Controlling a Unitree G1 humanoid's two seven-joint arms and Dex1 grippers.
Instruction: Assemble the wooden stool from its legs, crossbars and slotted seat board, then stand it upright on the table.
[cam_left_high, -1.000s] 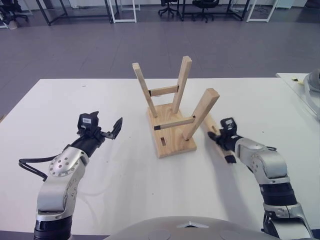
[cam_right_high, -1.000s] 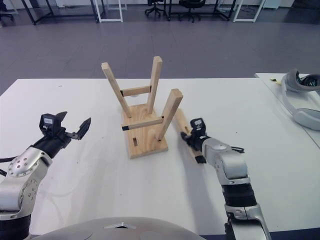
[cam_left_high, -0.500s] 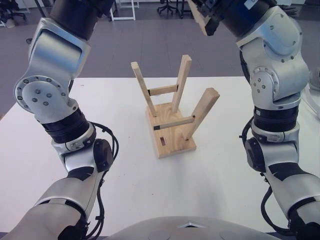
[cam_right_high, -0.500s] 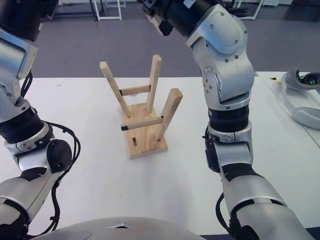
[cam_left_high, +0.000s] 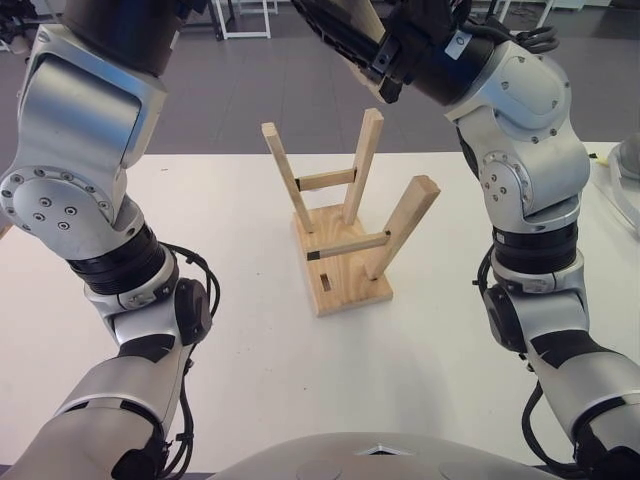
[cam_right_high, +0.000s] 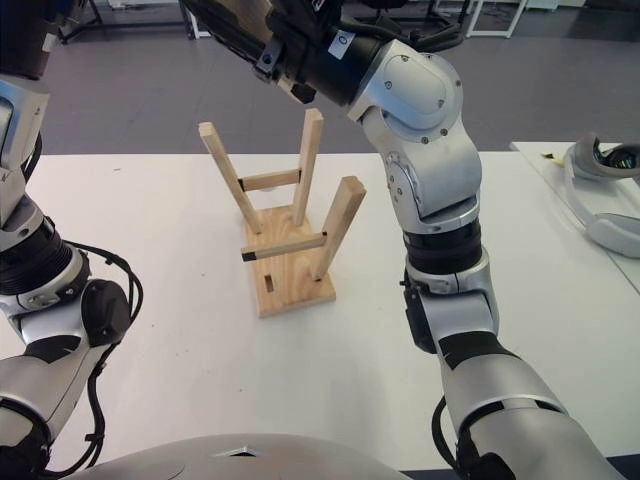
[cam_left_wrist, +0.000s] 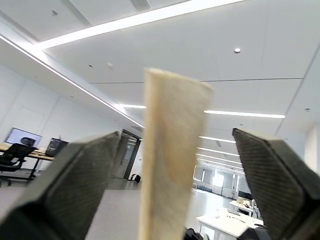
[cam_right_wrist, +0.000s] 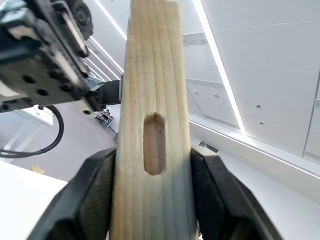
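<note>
On the white worktop (cam_left_high: 250, 330) the upturned pale wooden stool (cam_left_high: 345, 246) rests on its slotted seat board (cam_left_high: 360, 285), three legs (cam_left_high: 401, 225) and two crossbars (cam_left_high: 327, 182) fitted, an open slot (cam_left_high: 326, 283) at the near-left corner likely awaiting the last leg. High above its far side the right end effector (cam_right_wrist: 154, 190) clamps the loose pale wooden leg (cam_right_wrist: 155, 100), long axis slanting up-left into the left end effector (cam_left_wrist: 170, 190), whose fingers (cam_left_wrist: 65, 185) stand apart around its tip; the stool lies well below both.

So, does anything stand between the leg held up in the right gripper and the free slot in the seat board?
Nothing visible does. The leg is high above the table; the free slot in the seat board lies open, with a crossbar's end just above it.
</note>
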